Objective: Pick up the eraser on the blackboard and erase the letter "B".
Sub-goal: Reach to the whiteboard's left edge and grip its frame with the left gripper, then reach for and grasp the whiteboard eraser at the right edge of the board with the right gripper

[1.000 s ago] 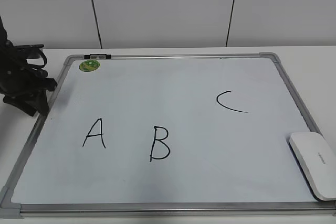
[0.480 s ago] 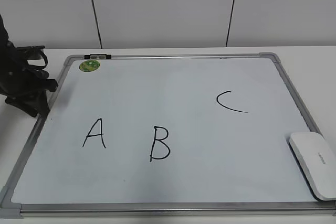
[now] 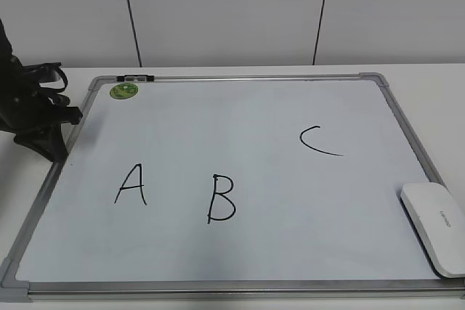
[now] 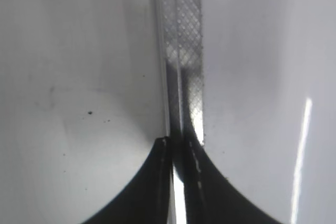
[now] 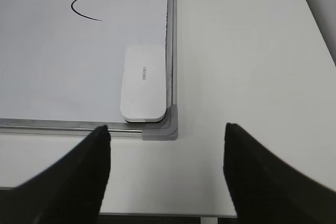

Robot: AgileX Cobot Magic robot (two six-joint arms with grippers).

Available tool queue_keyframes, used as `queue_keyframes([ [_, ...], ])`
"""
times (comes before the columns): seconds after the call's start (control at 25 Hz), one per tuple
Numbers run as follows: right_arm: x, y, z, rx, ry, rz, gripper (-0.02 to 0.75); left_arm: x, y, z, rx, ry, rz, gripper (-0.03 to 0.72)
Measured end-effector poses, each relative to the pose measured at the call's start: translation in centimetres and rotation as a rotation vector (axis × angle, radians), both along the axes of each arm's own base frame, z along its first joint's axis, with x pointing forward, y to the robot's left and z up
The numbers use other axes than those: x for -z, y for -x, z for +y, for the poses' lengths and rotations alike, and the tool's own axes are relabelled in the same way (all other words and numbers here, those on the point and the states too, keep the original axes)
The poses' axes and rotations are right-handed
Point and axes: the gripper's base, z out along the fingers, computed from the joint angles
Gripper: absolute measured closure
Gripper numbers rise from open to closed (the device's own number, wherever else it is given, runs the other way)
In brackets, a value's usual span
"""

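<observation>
White tabletop [image 3: 450, 99] carries the blackboard [image 3: 240, 117], letter "B" [image 3: 220, 198] intact near 6 o'clock, eraser [image 3: 436, 226] untouched at 4 o'clock corner; right tool [image 5: 167, 148] wide open, empty, short of it; left tool [image 4: 178, 145] nearly closed, empty; nothing done yet.

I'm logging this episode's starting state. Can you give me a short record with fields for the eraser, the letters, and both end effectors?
eraser: lying flat in the blackboard's near right corner, untouched
letter "B": intact, between the "A" and the "C"
left end effector: shut, over the board's left frame edge
right end effector: open, empty, short of the eraser
progress: nothing grasped or erased yet
</observation>
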Motion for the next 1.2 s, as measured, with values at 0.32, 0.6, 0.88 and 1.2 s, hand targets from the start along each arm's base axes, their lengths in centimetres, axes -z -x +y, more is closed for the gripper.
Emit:
queue_keyframes([
  [0.32,-1.0,-0.4,0.1,-0.012,0.003,0.003,0.237,0.0,0.0,0.0,0.000,0.000,0.001,0.662],
  [0.6,-5.5,-7.1,0.2,-0.042,0.013,0.031,0.237,0.0,0.0,0.0,0.000,0.000,0.001,0.662],
  [0.88,-3.0,-13.1,0.4,-0.052,-0.010,0.343,0.221,0.0,0.0,0.0,0.000,0.000,0.002,0.662],
  [1.2,1.9,-18.6,1.3,-0.131,-0.081,0.670,0.067,0.0,0.0,0.0,-0.001,0.002,0.002,0.662],
])
